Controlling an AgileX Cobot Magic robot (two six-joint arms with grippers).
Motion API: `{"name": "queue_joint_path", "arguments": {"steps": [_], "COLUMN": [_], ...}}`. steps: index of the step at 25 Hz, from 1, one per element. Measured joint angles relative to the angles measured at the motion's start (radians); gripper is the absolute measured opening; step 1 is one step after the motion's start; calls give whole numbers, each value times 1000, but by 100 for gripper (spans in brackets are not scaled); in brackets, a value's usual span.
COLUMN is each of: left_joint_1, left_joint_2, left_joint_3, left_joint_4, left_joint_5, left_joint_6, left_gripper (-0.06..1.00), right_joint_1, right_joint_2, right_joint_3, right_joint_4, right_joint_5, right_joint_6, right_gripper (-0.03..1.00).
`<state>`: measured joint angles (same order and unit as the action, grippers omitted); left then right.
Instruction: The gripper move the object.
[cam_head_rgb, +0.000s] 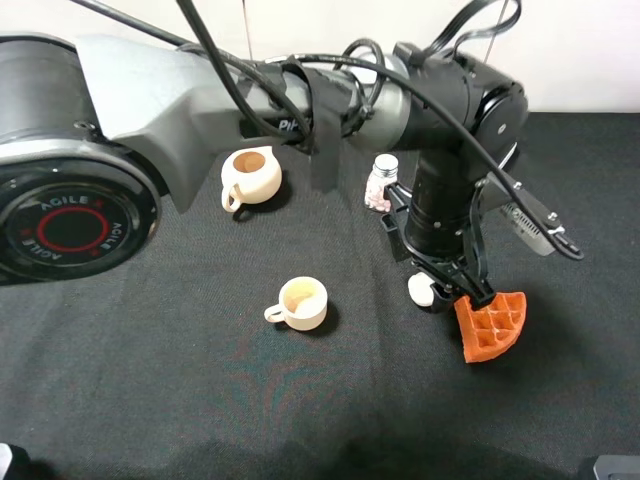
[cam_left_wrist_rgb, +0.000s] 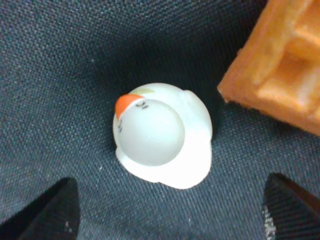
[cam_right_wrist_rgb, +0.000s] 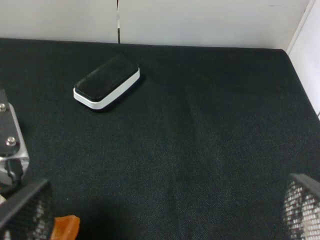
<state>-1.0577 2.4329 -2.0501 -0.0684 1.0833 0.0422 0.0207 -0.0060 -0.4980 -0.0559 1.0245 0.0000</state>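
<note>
Left wrist view puts the object (cam_left_wrist_rgb: 162, 135) on the cloth (cam_left_wrist_rgb: 50, 75) between the wide-spread fingers of the left gripper (cam_left_wrist_rgb: 170, 215), untouched, an orange waffle piece (cam_left_wrist_rgb: 280, 65) just beyond one finger. Grasp and move are, I judge, both left to do. Only the exterior high view shows the cup (cam_head_rgb: 300, 302) and teapot (cam_head_rgb: 250, 177), well away from it; the right gripper (cam_right_wrist_rgb: 165, 210), also wide, holds nothing.
</note>
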Motion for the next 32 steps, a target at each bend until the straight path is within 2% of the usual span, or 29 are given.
{"name": "queue_joint_path", "arguments": {"steps": [6,16,32], "left_joint_1": [0,0,0], "left_joint_2": [-1,-62,-226], "left_joint_3": [-74,-85,-85], "left_joint_4": [5,49,52], "left_joint_5": [91,95,97], "left_joint_6": [0,0,0], "left_gripper": [88,94,99], "right_joint_1": [0,0,0], "right_joint_2": [0,0,0], "right_joint_3": [0,0,0], "right_joint_4": [0,0,0], "right_joint_5": [0,0,0], "right_joint_6": [0,0,0], "right_gripper": [69,69,69]}}
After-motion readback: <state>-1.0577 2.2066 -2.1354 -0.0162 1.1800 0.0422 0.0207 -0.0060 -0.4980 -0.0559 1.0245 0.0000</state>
